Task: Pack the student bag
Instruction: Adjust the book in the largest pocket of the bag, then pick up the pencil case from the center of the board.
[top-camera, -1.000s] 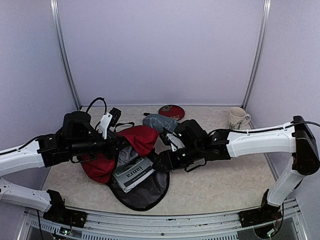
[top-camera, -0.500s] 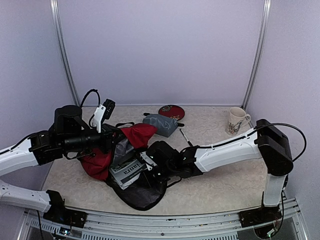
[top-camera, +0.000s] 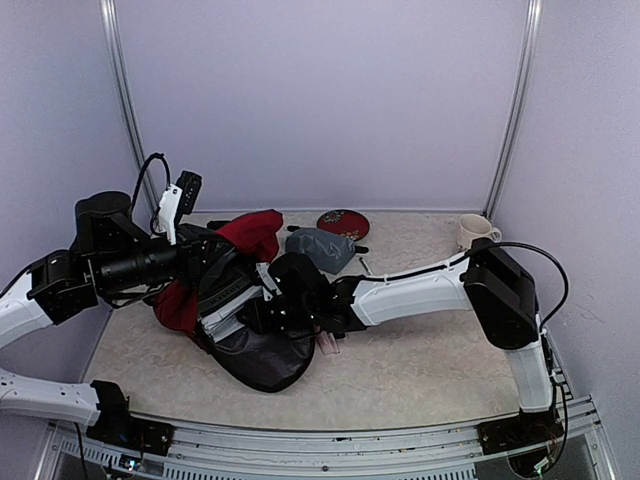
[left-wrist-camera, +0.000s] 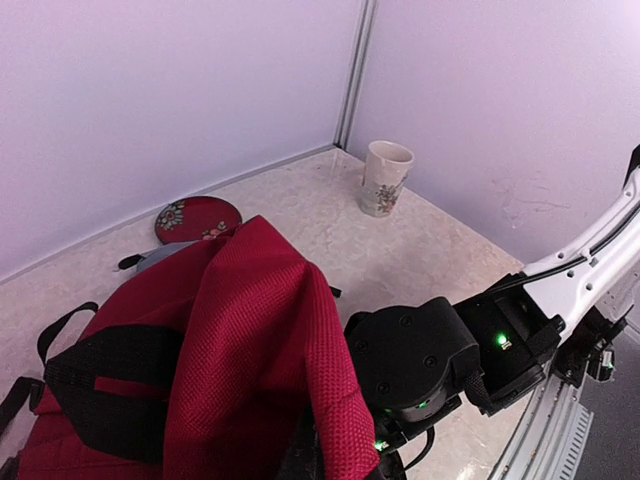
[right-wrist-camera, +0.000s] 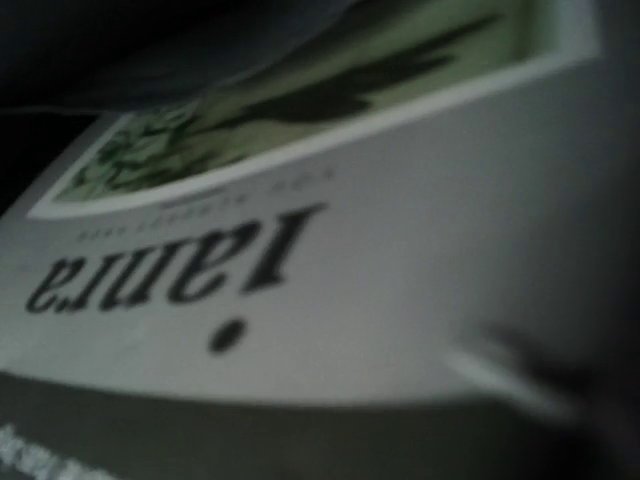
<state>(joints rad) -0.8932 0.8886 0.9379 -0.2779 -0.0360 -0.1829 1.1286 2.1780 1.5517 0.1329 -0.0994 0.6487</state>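
**Overhead view**
- Worktop (top-camera: 440, 350): pale and speckled, with walls on three sides.
- Student bag (top-camera: 250, 235): dark red, lying left of centre. Its upper fabric is lifted into a peak and its dark flap is spread on the worktop towards the near edge.
- Left tool (top-camera: 228, 262): pressed together on the raised red fabric, holding the bag's mouth up.
- Right tool (top-camera: 262, 300): reaches from the right into the bag's opening. It is against the book, but I cannot tell whether it is spread or gripping.
- Book (top-camera: 235, 305): white cover, tilted, partly inside the bag's mouth.
- Grey pouch (top-camera: 320, 248): just behind the right arm, beside the bag.
- Round red disc (top-camera: 343, 222): behind the pouch, near the back wall.
- Mug (top-camera: 475, 235): far right corner, upright, well apart from the bag.

**Left wrist view**
- Student bag (left-wrist-camera: 250, 340): red mesh fabric drapes over the tool and hides its fingers. A black strap lies at the lower left.
- Right arm (left-wrist-camera: 420, 355): black wrist housing with green lights, just beside the fabric.
- Mug (left-wrist-camera: 385, 178), red disc (left-wrist-camera: 197, 218) and pouch (left-wrist-camera: 165, 257) stand beyond it.

**Right wrist view**
- Book (right-wrist-camera: 330, 300): fills the frame, blurred, with dark lettering and a green picture on the cover. Dark fabric hangs over its top edge. The fingers are not clear.
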